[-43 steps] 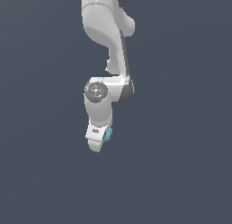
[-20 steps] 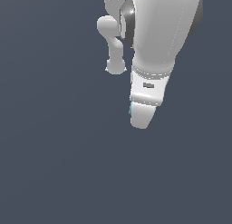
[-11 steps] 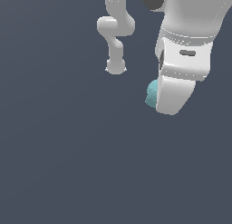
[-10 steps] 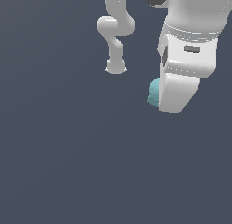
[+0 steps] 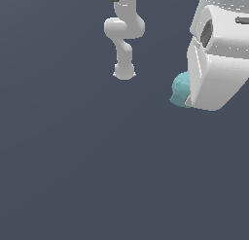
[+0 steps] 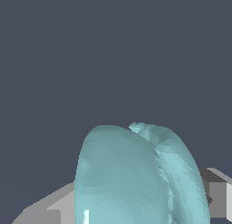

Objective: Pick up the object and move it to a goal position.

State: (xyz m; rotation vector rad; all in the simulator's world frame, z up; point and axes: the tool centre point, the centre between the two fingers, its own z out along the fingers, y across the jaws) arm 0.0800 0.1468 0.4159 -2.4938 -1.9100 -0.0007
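The object is a small lumpy teal blob. In the exterior view it sticks out at the left side of my white gripper, held well above the dark floor, close to the camera at the upper right. The wrist view shows the teal object filling the space between my grey fingers, which press on it from both sides. The gripper is shut on it. The fingertips are mostly hidden behind the gripper body in the exterior view.
The arm's white links and base stand at the upper middle of the exterior view. The floor is plain dark grey-blue all around.
The gripper, with the teal object in it, has moved up, toward the exterior view's right and closer to the camera, so it now looks much larger.
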